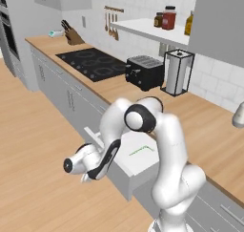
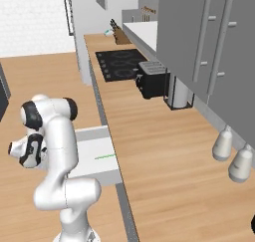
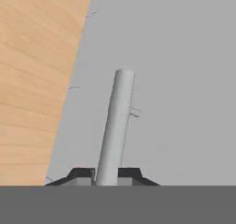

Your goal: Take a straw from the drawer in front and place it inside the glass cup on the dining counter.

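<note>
The drawer (image 1: 136, 163) stands pulled out from under the wood counter, pale grey and shallow. On its floor lies the thin green straw (image 1: 142, 150), also seen as the straw (image 2: 105, 157) in the drawer (image 2: 92, 144). My gripper (image 1: 87, 178) is low in front of the drawer's face. In the hand view the gripper (image 3: 106, 175) has its two dark fingertips (image 3: 130, 174) pressed on either side of the drawer's grey bar handle (image 3: 118, 121), shut on it. The glass cup and the dining counter are out of view.
Behind the drawer, the wood counter (image 1: 209, 126) carries a black toaster (image 1: 144, 71), a paper towel holder (image 1: 177, 72), a black cooktop (image 1: 93, 62) and a knife block (image 1: 74, 36). Wood floor (image 1: 33, 145) spreads left of the cabinets. Upper cabinets (image 2: 199, 47) hang on the right.
</note>
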You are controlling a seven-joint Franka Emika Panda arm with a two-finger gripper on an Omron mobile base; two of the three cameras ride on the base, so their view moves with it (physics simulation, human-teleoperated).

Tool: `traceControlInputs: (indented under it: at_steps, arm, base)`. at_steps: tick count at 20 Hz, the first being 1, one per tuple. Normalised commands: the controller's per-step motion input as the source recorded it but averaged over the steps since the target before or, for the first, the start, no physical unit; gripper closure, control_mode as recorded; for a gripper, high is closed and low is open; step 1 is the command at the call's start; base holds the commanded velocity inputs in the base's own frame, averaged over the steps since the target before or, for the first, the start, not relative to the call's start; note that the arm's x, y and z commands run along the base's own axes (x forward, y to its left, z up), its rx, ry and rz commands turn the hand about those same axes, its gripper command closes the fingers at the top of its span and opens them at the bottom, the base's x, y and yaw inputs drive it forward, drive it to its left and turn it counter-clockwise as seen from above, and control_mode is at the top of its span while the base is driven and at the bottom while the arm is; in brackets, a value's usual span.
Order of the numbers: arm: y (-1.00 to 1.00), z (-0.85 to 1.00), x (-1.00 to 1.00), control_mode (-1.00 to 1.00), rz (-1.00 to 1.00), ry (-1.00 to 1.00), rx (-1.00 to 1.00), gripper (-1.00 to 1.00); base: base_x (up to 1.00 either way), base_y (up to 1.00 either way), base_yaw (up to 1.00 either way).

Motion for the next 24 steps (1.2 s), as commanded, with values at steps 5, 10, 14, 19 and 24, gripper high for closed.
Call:
traceControlInputs:
  at_steps: [5, 10, 14, 19, 24]
  arm:
    - [0.94, 0.26, -0.61, -1.00, 0.16, 0.20, 0.25, -1.00]
    - [0.33, 0.62, -0.75, -1.00, 0.08, 0.01, 0.23, -1.00]
    - [-0.32, 1.00, -0.44, -1.00, 0.00, -0.12, 0.26, -1.00]
    - [-0.56, 1.00, 0.01, -1.00, -0.03, 0.00, 0.30, -1.00]
    - [-0.64, 1.00, 0.51, -1.00, -0.11, 0.18, 0.28, -1.00]
  base:
    - [0.00, 0.00, 0.00]
    - [0.00, 0.00, 0.00]
    - [0.00, 0.00, 0.00]
    - [0.00, 0.00, 0.00]
    - [0.00, 0.00, 0.00]
